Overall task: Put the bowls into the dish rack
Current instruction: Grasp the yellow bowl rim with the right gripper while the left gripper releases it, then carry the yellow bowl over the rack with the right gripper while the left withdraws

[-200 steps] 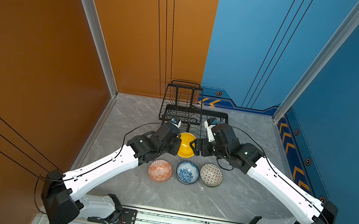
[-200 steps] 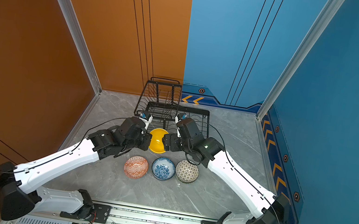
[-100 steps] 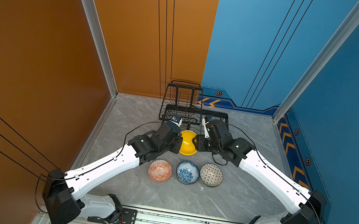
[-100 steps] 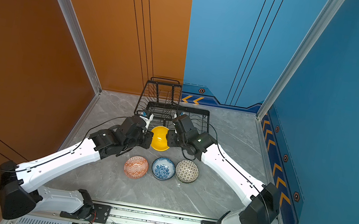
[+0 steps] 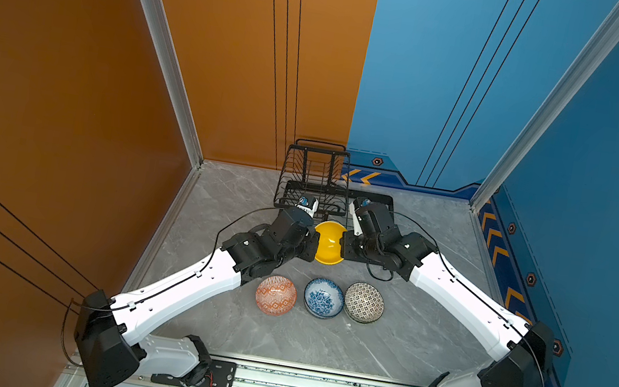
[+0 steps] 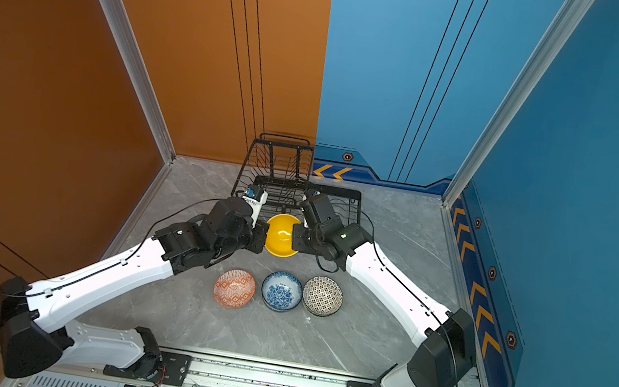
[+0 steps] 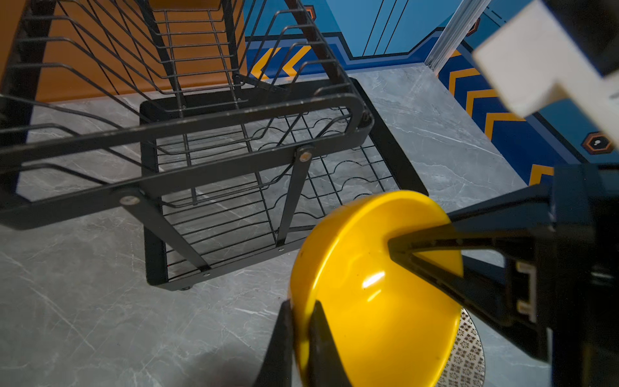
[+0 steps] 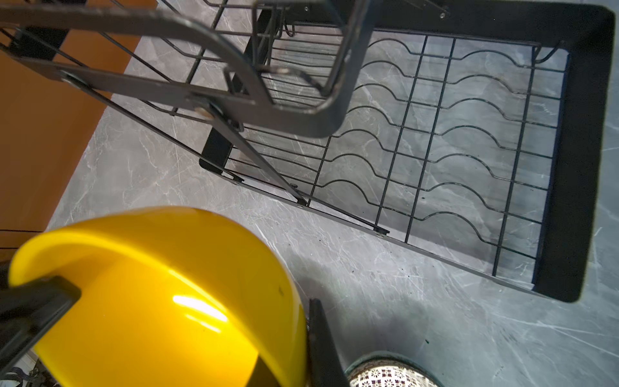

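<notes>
Just in front of the rack (image 5: 313, 186), the yellow bowl (image 5: 328, 244) hangs tilted above the table (image 5: 316, 351), left fingers (image 7: 279, 351) and right fingers (image 7: 435, 243) clamped on opposite rims, so mismatched pulls could wrench it loose.

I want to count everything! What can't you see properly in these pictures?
- Black-and-white bowl: cut off by the edge in both wrist views, partly behind the yellow bowl.
- Dish rack, bottom tray: partly covered by the arms in both top views.
- Orange bowl, blue bowl: outside both wrist views.
</notes>
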Controlling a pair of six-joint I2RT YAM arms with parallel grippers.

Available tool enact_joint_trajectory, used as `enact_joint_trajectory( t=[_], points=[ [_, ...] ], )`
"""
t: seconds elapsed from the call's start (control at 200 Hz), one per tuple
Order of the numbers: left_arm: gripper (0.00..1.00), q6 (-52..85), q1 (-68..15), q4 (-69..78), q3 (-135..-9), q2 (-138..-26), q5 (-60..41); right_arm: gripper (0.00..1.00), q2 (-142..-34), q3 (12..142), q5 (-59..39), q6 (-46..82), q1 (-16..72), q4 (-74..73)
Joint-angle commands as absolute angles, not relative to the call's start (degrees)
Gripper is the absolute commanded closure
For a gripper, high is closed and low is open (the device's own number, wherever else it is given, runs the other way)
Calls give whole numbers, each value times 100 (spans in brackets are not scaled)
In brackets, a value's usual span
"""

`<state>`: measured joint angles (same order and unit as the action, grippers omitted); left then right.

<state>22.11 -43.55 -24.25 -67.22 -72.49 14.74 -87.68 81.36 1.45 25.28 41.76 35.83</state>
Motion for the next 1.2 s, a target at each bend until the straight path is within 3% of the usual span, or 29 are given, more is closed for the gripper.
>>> enact_joint_trajectory(
  t=[0.0,0.185,0.506,0.786,1.197],
  points=[
    [66,2051,-4222,-3168,-6932,-7153,1438,100,-8522,8530,-170,2233,4060,3675],
    [0,1674,-4087,-3590,-6845,-6924,1346,100,-8188,8220,-44,1291,3659,3689],
    [2,1157,-3437,-4063,-6936,-6680,1111,100,-7434,7305,324,-463,2833,2592],
    [2,969,-2960,-4110,-7031,-6841,728,100,-7757,6937,893,-1975,2505,987],
    [2,914,-2577,-4044,-7171,-7044,185,100,-8594,5635,1659,-4449,2672,-3013]
  ],
)
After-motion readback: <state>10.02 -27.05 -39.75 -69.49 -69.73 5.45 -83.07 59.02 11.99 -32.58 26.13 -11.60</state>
